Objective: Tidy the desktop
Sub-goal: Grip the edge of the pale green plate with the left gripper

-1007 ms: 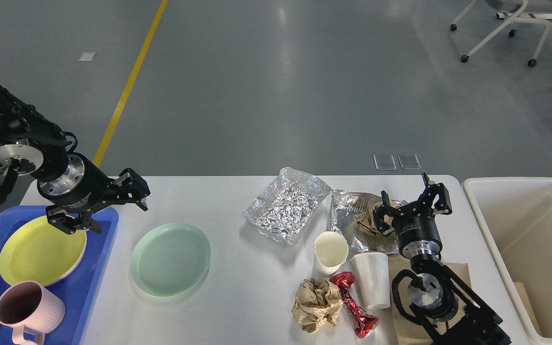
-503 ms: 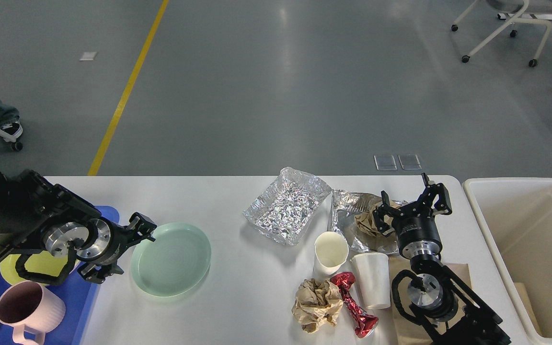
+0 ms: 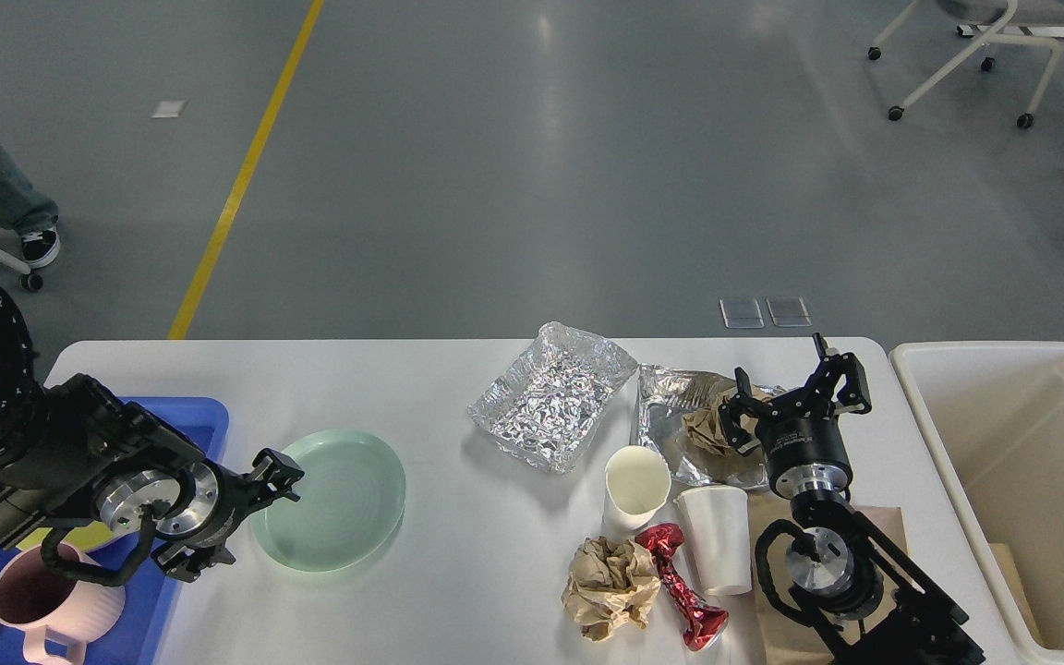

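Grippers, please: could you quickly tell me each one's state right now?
Left gripper: open, still above the mint-green plate's left rim.
Right gripper: open, holding nothing.

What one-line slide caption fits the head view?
Left gripper open at the mint-green plate; right gripper open over crumpled brown paper on the cluttered desktop.

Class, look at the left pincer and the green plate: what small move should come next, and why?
Probably lower the left pincer to the green plate's left rim. It is open with its fingers still above that edge, and the plate lies flat on the desktop beside the blue tray.
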Tool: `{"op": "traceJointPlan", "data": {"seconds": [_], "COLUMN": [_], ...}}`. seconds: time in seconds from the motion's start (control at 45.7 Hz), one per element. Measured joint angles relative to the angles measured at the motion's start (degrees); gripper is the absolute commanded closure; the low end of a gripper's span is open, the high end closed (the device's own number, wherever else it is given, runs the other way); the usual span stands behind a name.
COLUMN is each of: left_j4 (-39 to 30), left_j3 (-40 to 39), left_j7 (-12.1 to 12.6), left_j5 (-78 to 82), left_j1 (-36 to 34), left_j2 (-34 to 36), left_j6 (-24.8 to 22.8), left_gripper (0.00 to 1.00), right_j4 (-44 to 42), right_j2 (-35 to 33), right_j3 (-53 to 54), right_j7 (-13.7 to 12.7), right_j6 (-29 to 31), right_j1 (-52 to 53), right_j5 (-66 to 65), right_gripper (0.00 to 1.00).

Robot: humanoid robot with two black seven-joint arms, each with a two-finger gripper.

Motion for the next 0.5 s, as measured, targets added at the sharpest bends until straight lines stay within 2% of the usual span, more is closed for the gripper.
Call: {"op": "traceJointPlan", "data": {"seconds": [0.306,0.503], "left_j4": [3.39,3.99], "left_j3": [-1.09,-1.61], "left_j7": [-0.03,-0.28], "left_j5": [-0.06,0.76], "left_j1": [4.51,5.06], "left_j2": [-1.65,-1.82], "left_j6": [0.46,2.44], "left_gripper": [0.05,0.19], "right_j4": [0.0,0.0], "right_j2": [0.0,0.0], "right_j3": [0.0,0.0], "right_j7": [0.0,-0.01], "right_j6": [0.0,0.0], "right_j1": [-0.01,-0.01], "right_j5": [0.02,0.03], "right_gripper": [0.0,0.0]}}
